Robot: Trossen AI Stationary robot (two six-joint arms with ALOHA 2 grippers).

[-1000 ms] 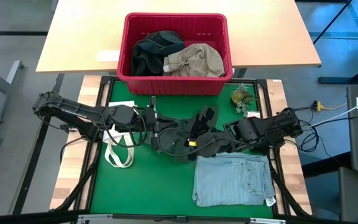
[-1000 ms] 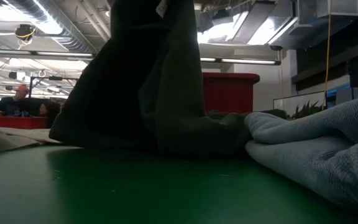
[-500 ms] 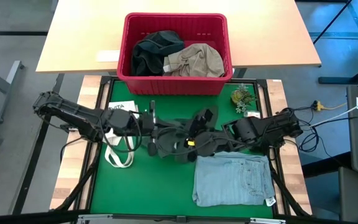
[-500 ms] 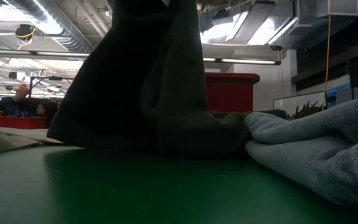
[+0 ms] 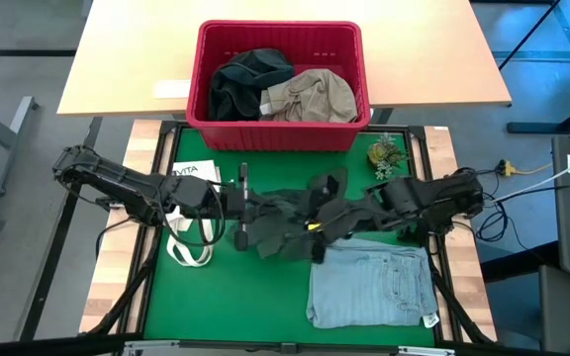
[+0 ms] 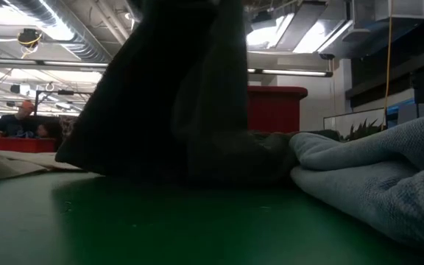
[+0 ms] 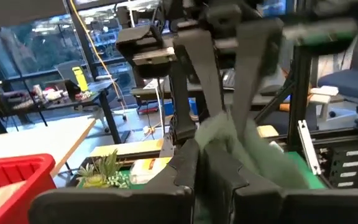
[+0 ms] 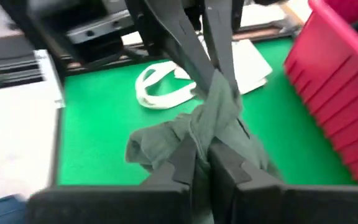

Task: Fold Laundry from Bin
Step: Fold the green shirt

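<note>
A dark green garment from the laundry hangs bunched between my two grippers over the green mat; its lower folds rest on the mat. My left gripper comes in from the table's left and is shut on it. My right gripper comes in from the right and is shut on it too. Folded light blue jeans lie flat on the mat at the near right. The red bin stands on the far table with a dark piece and a khaki piece inside. My left gripper pinches a bunched fold of the green garment between its two fingers, coming level from the table's left. The cloth runs from there to the other gripper. My right gripper pinches a gathered ridge of the garment between its two fingers, slanting down from the table's right. The cloth rises from there in a narrow twisted strand to the left gripper's fingers, and the rest sags onto the mat.
A white tote bag with loop handles and a white sheet lie on the mat under the left arm. A small potted plant stands at the far right corner. Bare mat lies near the front left.
My right gripper has drawn back toward the table's right edge and turned at the wrist. The green garment's right part has gone with it, but the cloth still hangs bunched between the two grippers, while its lower folds stay on the mat.
</note>
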